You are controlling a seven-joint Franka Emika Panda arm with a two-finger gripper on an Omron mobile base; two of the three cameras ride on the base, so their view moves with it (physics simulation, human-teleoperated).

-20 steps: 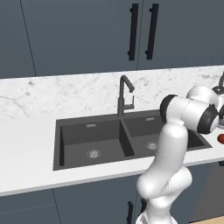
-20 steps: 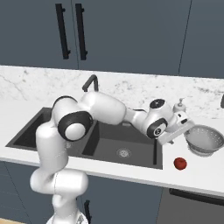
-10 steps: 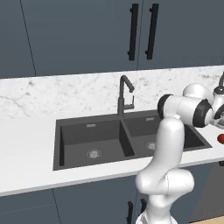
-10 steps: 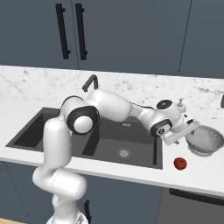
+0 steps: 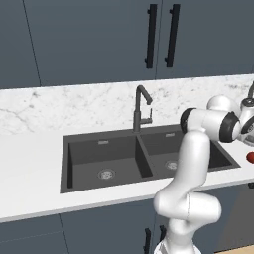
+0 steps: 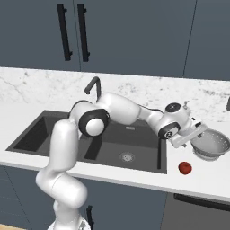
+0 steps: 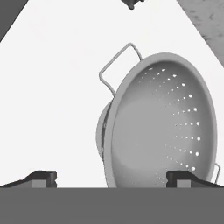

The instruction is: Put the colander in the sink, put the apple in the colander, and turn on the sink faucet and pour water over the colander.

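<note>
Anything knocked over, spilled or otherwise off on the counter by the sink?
Nothing stands out. The round silver-grey metal colander sits upright on the white counter, the small red apple beside it, apart; the dark sink looks dry.

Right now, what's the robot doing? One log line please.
hand: open, at colander | colander: on counter | apple: on counter | sink: no colander yet

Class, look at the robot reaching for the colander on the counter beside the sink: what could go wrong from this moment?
1. The gripper has open jaws at the colander rim. The thin, curved metal could slip as the jaws close, or be pushed away.
2. The apple sits on the counter just in front. Dragging the colander toward the sink might knock it off the edge.
3. The faucet stands behind the basins, so a wide arm swing could hit it.
</note>
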